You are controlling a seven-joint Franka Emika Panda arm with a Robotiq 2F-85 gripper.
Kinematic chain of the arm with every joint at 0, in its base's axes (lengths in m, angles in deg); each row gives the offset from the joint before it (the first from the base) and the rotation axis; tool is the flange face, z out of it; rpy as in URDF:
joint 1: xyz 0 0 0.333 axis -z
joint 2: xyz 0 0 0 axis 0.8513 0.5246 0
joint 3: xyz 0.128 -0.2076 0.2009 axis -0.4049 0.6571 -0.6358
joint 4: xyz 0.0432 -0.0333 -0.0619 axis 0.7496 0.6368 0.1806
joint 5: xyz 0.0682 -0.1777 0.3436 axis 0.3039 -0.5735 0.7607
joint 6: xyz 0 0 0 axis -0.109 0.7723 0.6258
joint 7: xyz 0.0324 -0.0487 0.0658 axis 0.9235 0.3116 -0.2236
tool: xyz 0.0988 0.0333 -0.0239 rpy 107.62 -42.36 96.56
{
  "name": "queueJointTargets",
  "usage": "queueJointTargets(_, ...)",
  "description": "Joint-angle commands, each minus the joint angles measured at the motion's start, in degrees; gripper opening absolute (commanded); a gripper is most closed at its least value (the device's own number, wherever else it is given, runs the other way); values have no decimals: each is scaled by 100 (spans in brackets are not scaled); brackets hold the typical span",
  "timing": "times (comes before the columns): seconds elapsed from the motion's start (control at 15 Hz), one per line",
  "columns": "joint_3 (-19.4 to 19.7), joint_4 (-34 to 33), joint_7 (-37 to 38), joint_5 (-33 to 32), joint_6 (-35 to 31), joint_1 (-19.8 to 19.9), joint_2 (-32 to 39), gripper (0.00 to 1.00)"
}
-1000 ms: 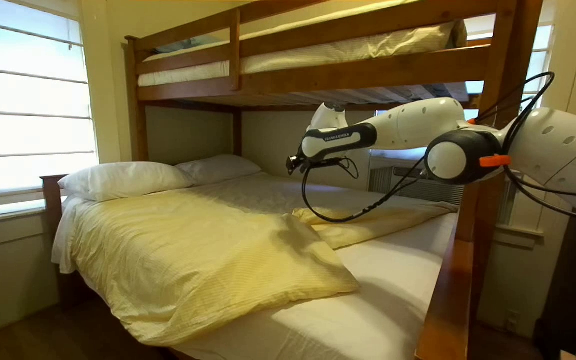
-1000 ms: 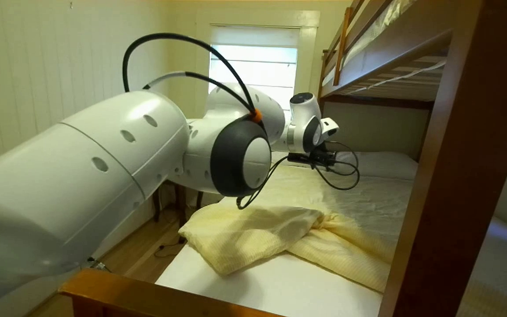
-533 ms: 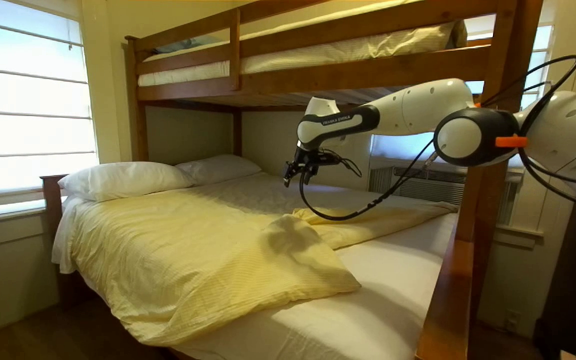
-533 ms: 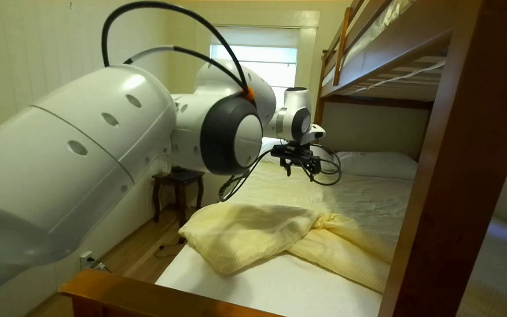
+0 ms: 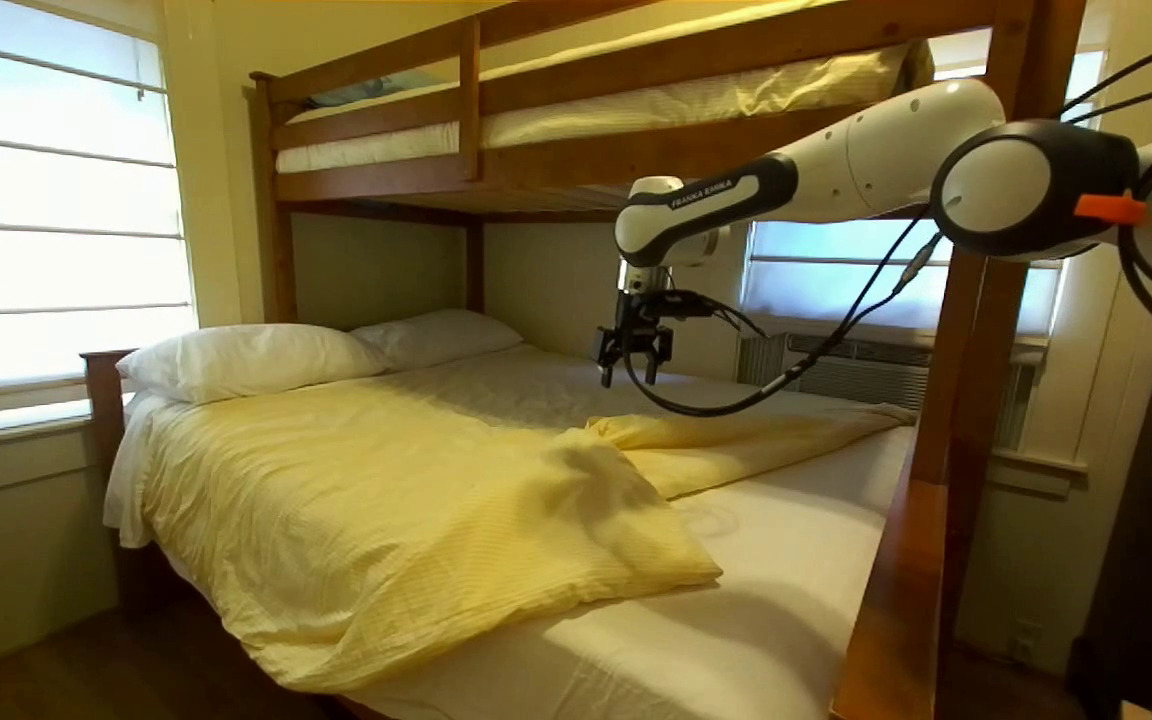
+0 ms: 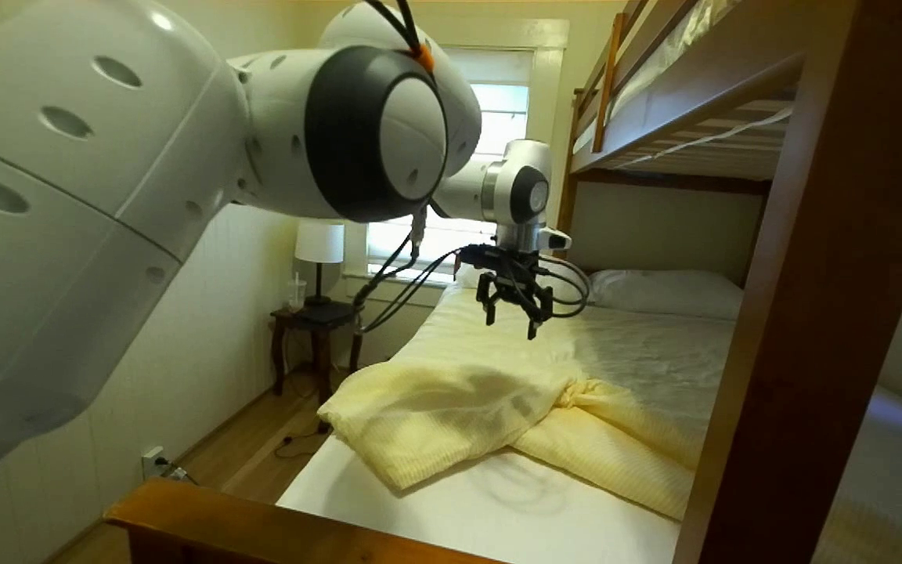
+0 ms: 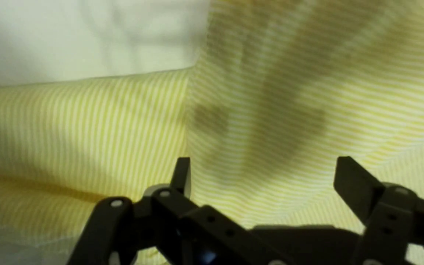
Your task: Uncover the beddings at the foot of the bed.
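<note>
Mid-frame in an exterior view, the hand (image 5: 629, 379) hangs released above the blanket (image 5: 416, 500); at lower right, the bed (image 5: 898, 610) shows sheet (image 5: 776, 550).

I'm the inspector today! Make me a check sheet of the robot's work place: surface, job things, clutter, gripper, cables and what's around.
Surface: white sheet, showing along the foot of the lower bunk.
Job's things: pale yellow striped blanket, creased and folded unevenly, stopping short of the foot end.
Clutter: cup beside a table lamp on the nightstand.
Gripper: open, above the blanket, holding nothing.
Cables: black cables looping beneath the robot arm; a plug at the wall outlet.
Surroundings: wooden upper bunk, two white pillows, air conditioner, shaded window.
</note>
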Motion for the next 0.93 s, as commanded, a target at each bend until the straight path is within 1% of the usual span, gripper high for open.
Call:
queueJointTargets(0.0,28,1374,105,502,-41,-35,-846,100)
queueJointTargets(0.13,43,1899,76,668,-108,-55,-1114,100)
queueJointTargets(0.4,85,2972,2,710,-335,-142,-1704,100)
queueJointTargets(0.47,108,3244,1,655,-468,-166,-1855,100)
queueJointTargets(0.53,166,3514,-35,525,-789,-177,-1972,100)
queueJointTargets(0.6,142,2647,-21,583,-276,-175,-1426,100)
queueJointTargets(0.73,177,3064,-28,575,-546,-183,-1651,100)
queueJointTargets(0.87,191,3236,-29,572,-628,-182,-1757,100)
